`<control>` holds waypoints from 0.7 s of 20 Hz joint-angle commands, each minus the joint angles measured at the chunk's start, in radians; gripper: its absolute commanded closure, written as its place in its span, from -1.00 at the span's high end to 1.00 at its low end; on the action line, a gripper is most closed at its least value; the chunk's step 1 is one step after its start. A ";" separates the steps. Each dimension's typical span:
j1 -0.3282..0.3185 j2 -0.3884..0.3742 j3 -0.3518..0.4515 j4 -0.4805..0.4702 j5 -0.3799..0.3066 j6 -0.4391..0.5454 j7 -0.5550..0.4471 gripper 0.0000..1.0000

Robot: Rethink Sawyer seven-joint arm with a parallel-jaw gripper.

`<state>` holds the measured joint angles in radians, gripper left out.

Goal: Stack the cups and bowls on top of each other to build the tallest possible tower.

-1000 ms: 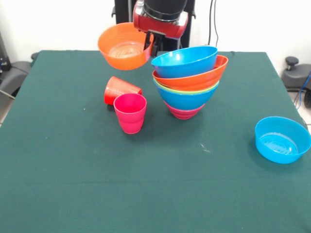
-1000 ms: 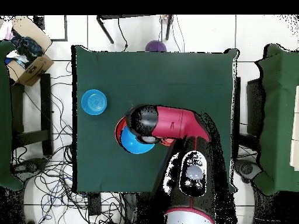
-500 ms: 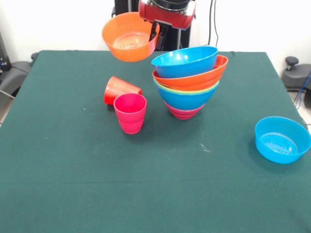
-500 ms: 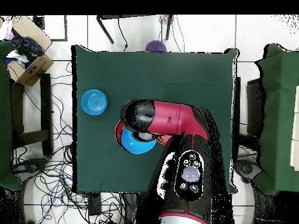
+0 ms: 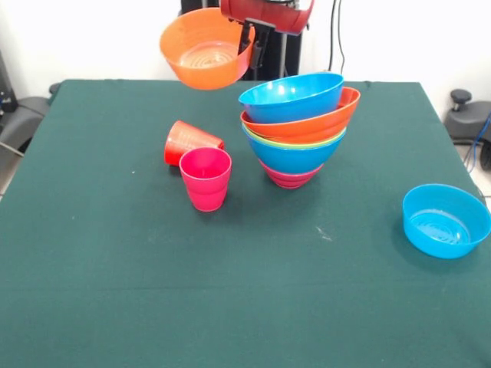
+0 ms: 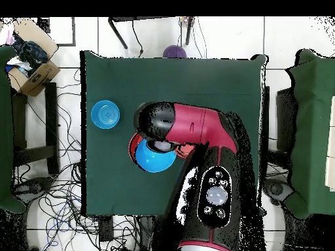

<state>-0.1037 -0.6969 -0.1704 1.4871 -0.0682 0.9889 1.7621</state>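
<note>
One small orange bowl [image 5: 205, 50] hangs pinched by its rim in your pincer [image 5: 249, 37], above the bench's [image 5: 115, 307] far edge, beside the tower [image 5: 295, 126]; two cups [image 5: 205, 179] sit just left of it

The arm's red wrist housing shows at the top edge of the front view, at the far side of the worktop, a little right of centre. The tool [image 5: 247, 47] hangs just below it, raised well clear of the worktop, its dark fingers clamped on the rim of an orange bowl [image 5: 204, 54] that tilts out to the left. From overhead, the red and black arm [image 6: 190, 124] reaches leftward over the worktop.
</note>
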 commanded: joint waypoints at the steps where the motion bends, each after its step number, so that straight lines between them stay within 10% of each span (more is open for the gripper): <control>1: 0.019 0.021 0.054 -0.056 0.032 0.061 0.169 -1.00; 14: 0.126 0.074 0.027 -0.058 0.099 -0.008 0.321 -1.00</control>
<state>-0.0216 -0.6857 -0.1832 1.4451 0.0106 0.9911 1.8459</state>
